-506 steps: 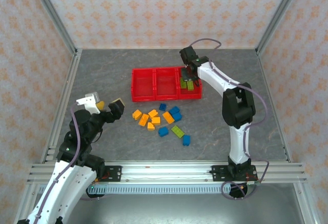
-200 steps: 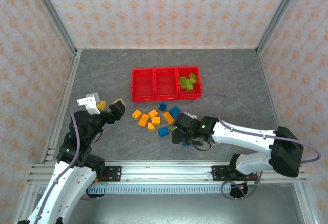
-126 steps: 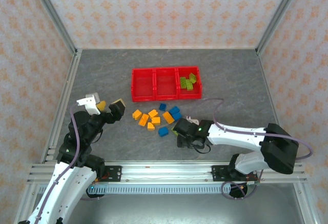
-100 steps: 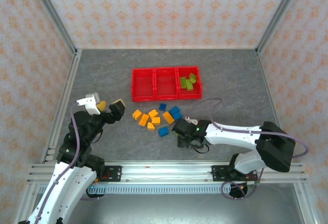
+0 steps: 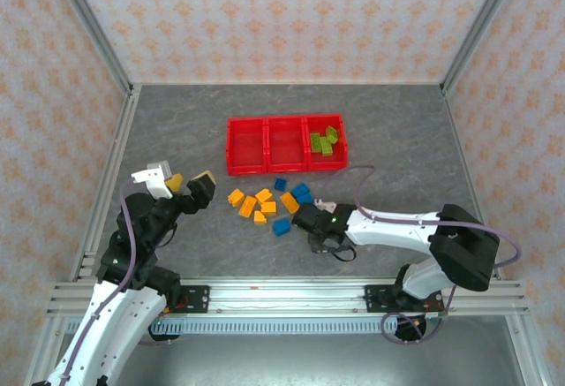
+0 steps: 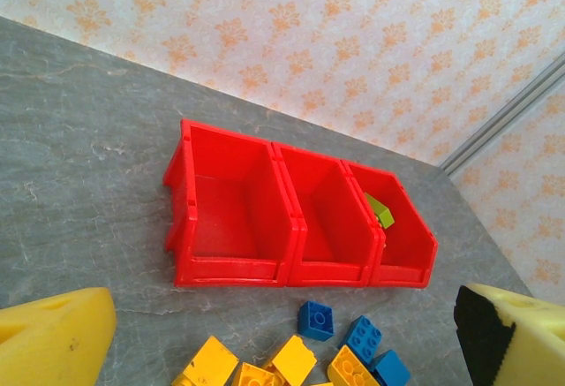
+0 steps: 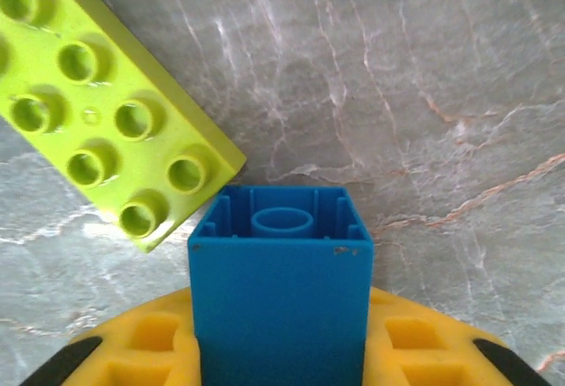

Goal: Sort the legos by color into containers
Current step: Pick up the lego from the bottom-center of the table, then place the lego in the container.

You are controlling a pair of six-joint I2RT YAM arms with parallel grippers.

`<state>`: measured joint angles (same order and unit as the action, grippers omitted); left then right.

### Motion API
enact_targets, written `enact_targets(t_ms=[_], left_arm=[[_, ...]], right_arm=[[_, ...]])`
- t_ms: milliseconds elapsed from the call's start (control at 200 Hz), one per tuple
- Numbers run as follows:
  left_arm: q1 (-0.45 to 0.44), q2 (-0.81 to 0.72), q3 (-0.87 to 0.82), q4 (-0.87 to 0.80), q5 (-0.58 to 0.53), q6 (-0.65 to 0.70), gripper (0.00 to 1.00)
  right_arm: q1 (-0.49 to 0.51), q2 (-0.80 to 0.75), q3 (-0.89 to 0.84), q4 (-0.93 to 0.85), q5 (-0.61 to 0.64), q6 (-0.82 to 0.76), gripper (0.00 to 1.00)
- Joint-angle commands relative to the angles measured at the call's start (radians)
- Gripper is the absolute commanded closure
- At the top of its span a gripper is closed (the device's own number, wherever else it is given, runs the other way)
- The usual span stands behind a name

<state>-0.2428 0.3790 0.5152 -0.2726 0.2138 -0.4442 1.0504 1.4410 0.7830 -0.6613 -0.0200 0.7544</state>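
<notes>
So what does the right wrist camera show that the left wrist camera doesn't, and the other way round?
Right wrist: a blue brick, hollow underside toward the camera, between the fingers of the right gripper, a lime green brick lying beside it. Left wrist: three red bins in a row, a lime piece in the right-hand one, orange bricks and blue bricks in front, the left gripper wide open. Both: grey marbled tabletop, yellow finger pads.

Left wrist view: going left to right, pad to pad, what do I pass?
Yellow foam finger pad → left red plastic bin → middle red bin → right red bin with lime green brick → second yellow finger pad.
</notes>
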Motion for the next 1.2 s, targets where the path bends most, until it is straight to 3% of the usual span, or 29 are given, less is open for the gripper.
enact_targets(t_ms=[0, 165, 290, 436, 561, 696, 861, 971, 1101, 1196], left_arm=[[-0.009, -0.008, -0.003, 0.018, 0.010, 0.007, 0.01], [-0.009, -0.014, -0.003, 0.022, 0.009, 0.008, 0.01], [-0.009, -0.013, -0.004, 0.021, 0.007, 0.006, 0.01], [-0.010, 0.003, 0.001, 0.013, 0.008, 0.007, 0.01], [-0.012, 0.009, 0.000, 0.012, 0.008, 0.008, 0.01], [-0.013, 0.015, -0.001, 0.018, 0.011, 0.009, 0.01], [-0.013, 0.027, -0.004, 0.022, 0.015, 0.012, 0.01], [-0.013, 0.039, -0.004, 0.027, 0.024, 0.014, 0.01], [-0.013, 0.055, -0.003, 0.029, 0.031, 0.016, 0.00], [-0.013, 0.059, -0.003, 0.026, 0.032, 0.016, 0.01]], right_arm=[[-0.003, -0.032, 0.089, -0.101, 0.072, -0.018, 0.77], [-0.012, -0.056, 0.308, -0.214, 0.197, -0.130, 0.75], [-0.116, 0.012, 0.493, -0.193, 0.256, -0.305, 0.73], [-0.271, 0.150, 0.669, -0.044, 0.159, -0.490, 0.71], [-0.347, 0.354, 0.870, -0.064, 0.101, -0.599, 0.71], [-0.377, 0.550, 1.049, -0.095, 0.017, -0.671, 0.73], [-0.382, 0.705, 1.189, -0.149, 0.028, -0.722, 0.70], [-0.391, 0.731, 1.201, -0.152, 0.045, -0.725, 0.60], [-0.391, 0.692, 1.169, -0.125, 0.039, -0.712, 0.34], [-0.391, 0.646, 1.141, -0.109, 0.035, -0.692, 0.27]])
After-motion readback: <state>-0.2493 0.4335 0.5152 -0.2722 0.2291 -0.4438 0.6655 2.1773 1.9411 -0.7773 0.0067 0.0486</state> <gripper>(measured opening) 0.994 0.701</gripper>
